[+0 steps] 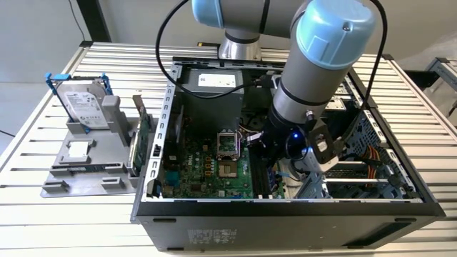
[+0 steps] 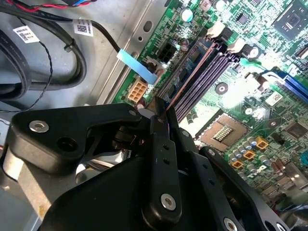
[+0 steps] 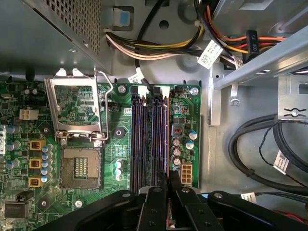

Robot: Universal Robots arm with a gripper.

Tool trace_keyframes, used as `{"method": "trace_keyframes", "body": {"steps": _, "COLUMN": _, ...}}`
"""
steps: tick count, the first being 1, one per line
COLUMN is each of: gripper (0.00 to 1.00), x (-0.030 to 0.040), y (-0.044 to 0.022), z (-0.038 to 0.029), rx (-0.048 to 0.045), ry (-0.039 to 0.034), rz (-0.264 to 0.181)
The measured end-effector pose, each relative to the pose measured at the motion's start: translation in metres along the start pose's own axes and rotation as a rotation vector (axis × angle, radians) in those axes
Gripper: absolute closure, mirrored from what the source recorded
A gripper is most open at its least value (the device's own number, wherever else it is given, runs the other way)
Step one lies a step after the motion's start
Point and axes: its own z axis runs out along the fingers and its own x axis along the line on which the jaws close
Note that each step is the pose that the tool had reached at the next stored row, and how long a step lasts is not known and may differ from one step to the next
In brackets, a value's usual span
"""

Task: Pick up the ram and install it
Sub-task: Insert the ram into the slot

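So the arm is reaching down into the open computer case (image 1: 286, 206), about the middle of the exterior view, with the tool (image 2: 161, 109) low over the motherboard (image 3: 86, 144). In both wrist views the two black fingers (image 3: 155, 202) look pinched together on a thin board seen edge-on. I read that as the ram (image 2: 188, 77), held by one end. It runs out from the tool along the bank of memory slots (image 3: 147, 139), lined up with the outermost one, next to the row of capacitors. Can't tell whether its bottom edge is touching the slot or sitting just above it; that part is hidden.

Handling-wise, my take: a stick like this is very light and stiff along its length, but thin, and it won't like being twisted or pushed in crooked. Flat smooth faces mean it could slip in the pads when seating pressure comes on. Safest hold is across the flat faces near the top edge, well clear of the contact edge. An end grip like this one may tip the stick instead of pressing it evenly.

The empty CPU socket (image 3: 81, 168) sits beside the slots. Over at the exterior view's left, a hard drive (image 1: 84, 107) stands in a grey fixture (image 1: 85, 160) on the slatted worktop (image 1: 29, 144).
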Motion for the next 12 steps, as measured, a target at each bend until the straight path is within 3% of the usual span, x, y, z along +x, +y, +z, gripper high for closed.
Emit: {"method": "trace_keyframes", "body": {"steps": 12, "gripper": 1.00, "x": -0.0001, "y": -0.0002, "z": 0.0044, "rx": 0.0001, "ry": 0.0026, "rz": 0.009}}
